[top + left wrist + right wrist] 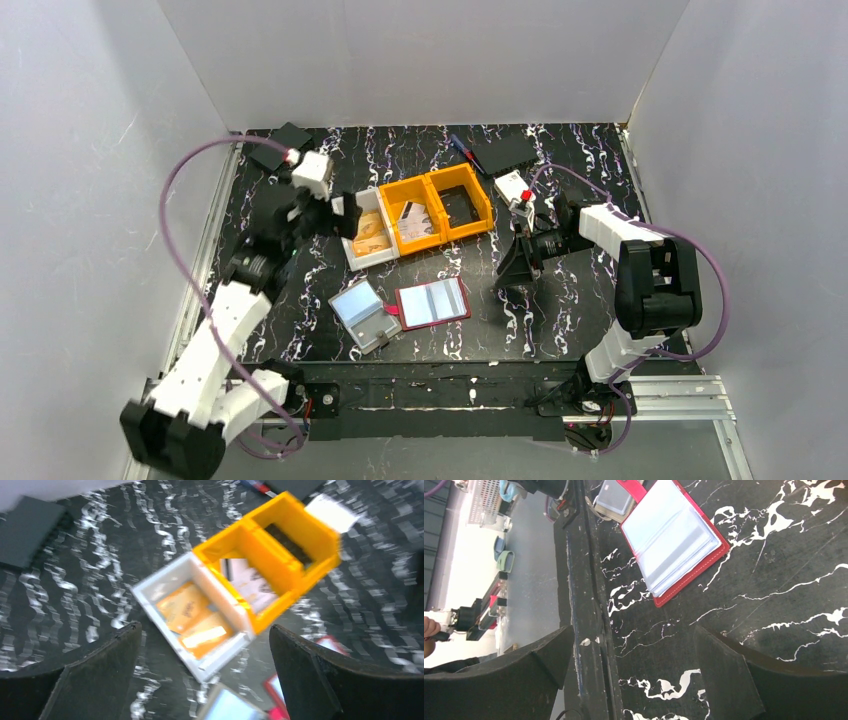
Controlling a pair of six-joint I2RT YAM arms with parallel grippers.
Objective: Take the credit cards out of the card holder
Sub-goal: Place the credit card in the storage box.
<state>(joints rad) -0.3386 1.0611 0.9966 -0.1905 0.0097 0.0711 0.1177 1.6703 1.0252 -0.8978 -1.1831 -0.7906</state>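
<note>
Red card holder (433, 303) open (flat), credit cards (186, 609) in white bin (161, 576)

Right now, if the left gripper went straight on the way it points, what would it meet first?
Most likely nothing close by: it points almost level and would pass above the white bin holding orange cards, seen between the fingers of the open left gripper; blur leaves depth uncertain.

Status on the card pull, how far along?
Done: two orange cards lie in the white bin, a pale card in the orange bin beside it. In hand: nothing; left gripper hangs open over the white bin, right gripper open near the holder. Left: holder lies open; can't tell if cards remain inside.
</note>
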